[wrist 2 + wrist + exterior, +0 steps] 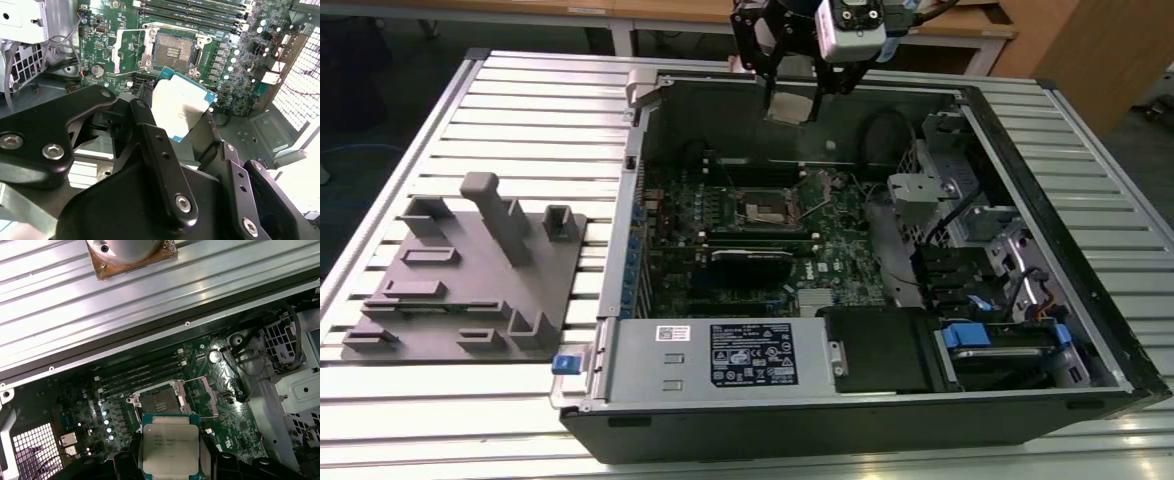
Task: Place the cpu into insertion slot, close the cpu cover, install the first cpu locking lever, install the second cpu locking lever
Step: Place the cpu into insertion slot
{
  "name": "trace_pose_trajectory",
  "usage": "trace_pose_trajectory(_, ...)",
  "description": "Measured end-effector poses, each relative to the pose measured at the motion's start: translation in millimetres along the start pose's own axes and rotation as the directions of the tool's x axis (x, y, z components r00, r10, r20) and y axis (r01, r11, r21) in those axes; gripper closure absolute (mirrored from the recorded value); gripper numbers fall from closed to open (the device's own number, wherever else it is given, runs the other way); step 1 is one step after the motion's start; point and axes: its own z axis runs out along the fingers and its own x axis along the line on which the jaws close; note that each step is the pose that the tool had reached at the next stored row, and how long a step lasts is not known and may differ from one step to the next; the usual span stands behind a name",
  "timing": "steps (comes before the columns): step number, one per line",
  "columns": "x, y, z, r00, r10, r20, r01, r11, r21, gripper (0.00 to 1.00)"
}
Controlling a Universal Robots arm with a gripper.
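**Above the open case: chip clamped in the pincer**

Over the far wall of the black steel computer case (630, 180), the gripper (790, 98) hangs with its matte black fingers (150, 135) pressed against opposite edges of the cpu (182, 107). The cpu is a flat square with a pale brushed-metal face on a blue-green rim, and it is held clear of the board. On the green motherboard, well apart from it, lies the insertion slot (172, 50), a dark square of fine contacts ringed by bright metal. The slot is uncovered. The cpu cover (146, 59), a thin silvery frame, stands swung open at one side. The case rests on a table (520, 110) of ribbed aluminium slats, beside a grey moulded fixture (467, 270).
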Motion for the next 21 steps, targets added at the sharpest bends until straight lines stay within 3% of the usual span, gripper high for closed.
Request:
trace_pose_trajectory(3, 0.0, 0.0, 0.0, 0.9998, 0.021, 0.0021, -0.021, 0.9998, 0.0002, 0.46)
trace_pose_trajectory(6, 0.0, 0.0, 0.2, 0.9975, 0.07, 0.0069, -0.07, 0.9975, 0.0009, 0.46)
trace_pose_trajectory(9, 0.0, 0.0, 0.4, 0.9923, 0.123, 0.012, -0.123, 0.9924, 0.0009, 0.46)
trace_pose_trajectory(12, 0.0, -0.1, 0.6, 0.9849, 0.172, 0.0165, -0.172, 0.985, 0.0005, 0.46)
trace_pose_trajectory(15, 0.0, -0.1, 0.6, 0.9798, 0.199, 0.0186, -0.199, 0.9799, -0.0004, 0.46)
trace_pose_trajectory(21, 0.0, -0.1, 0.6, 0.9793, 0.202, 0.0189, -0.202, 0.9794, -0.0005, 0.46)
